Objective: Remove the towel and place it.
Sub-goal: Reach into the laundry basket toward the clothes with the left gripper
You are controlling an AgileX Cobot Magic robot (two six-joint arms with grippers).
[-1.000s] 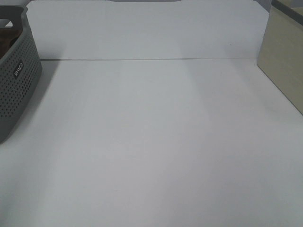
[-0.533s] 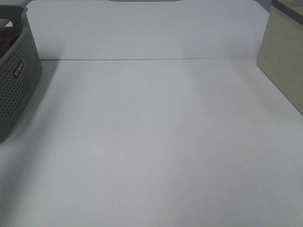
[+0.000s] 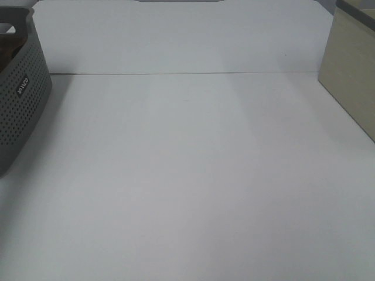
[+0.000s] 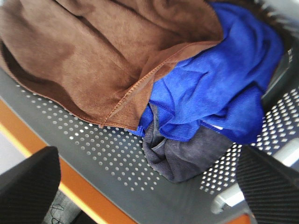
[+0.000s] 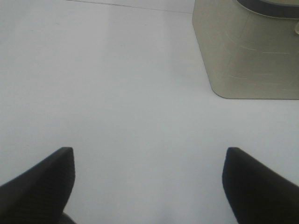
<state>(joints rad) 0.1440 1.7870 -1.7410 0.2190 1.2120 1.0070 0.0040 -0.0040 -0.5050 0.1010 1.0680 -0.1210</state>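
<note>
The dark brown towel [image 4: 88,51] lies bunched inside the grey perforated basket [image 4: 107,154], beside a blue cloth [image 4: 219,88] and a dark grey cloth [image 4: 187,154]. My left gripper [image 4: 149,186] is open above the basket floor, near the towel's stitched edge, holding nothing. In the high view only the basket's side [image 3: 20,99] shows at the far left, with a sliver of brown inside [image 3: 7,50]; neither arm shows there. My right gripper [image 5: 149,182] is open and empty over the bare white table [image 5: 117,93].
A beige bin [image 3: 351,76] stands at the right back of the white table [image 3: 193,175]; it also shows in the right wrist view [image 5: 247,56]. A white back wall [image 3: 176,35] closes the far side. An orange strip [image 4: 46,163] runs beside the basket.
</note>
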